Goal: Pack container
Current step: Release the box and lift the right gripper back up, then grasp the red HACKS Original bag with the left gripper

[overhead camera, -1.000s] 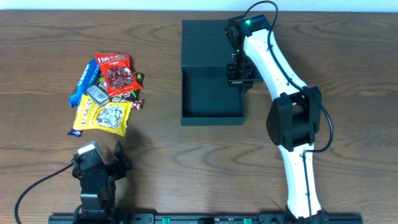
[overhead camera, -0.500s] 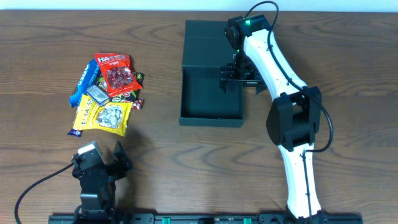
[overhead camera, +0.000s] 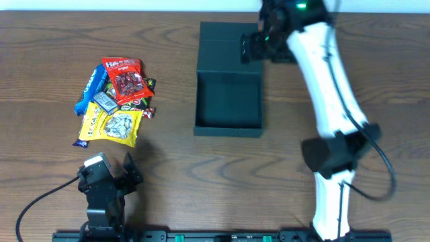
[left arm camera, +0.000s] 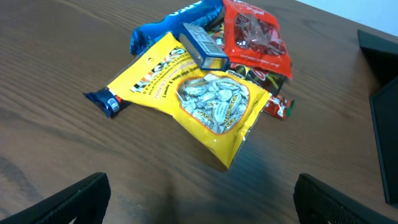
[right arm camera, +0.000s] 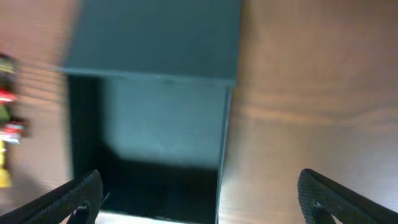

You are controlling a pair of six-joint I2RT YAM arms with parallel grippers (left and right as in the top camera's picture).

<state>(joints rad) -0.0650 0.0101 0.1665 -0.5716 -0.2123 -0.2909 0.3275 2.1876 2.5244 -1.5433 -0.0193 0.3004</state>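
The worktop (overhead camera: 54,40) is dark brown wood-grain laminate that fills nearly the whole overhead view. A thin pale strip (overhead camera: 134,5) of the room shows beyond its far edge, too narrow to tell what it is. A black rail (overhead camera: 201,236) runs along the near edge.

The container (overhead camera: 228,101) sits a little right of centre toward the far side, open. Its lid flap (overhead camera: 225,39) is folded back flat on the worktop on the far side.

The right tool (right arm camera: 199,202) hangs over the far right corner of the container, by the hinge. Its fingers stand wide apart with nothing between them, and the right wrist view is blurred.

Well to the left of the container lies a heap of snack packets. A yellow bag (overhead camera: 111,126) is nearest, a red bag (overhead camera: 124,79) lies beyond it, and a blue packet (overhead camera: 92,91) is at the left.

The left tool (left arm camera: 199,202) rests low at the near left, just short of the yellow bag. Its fingers are spread apart and hold nothing.
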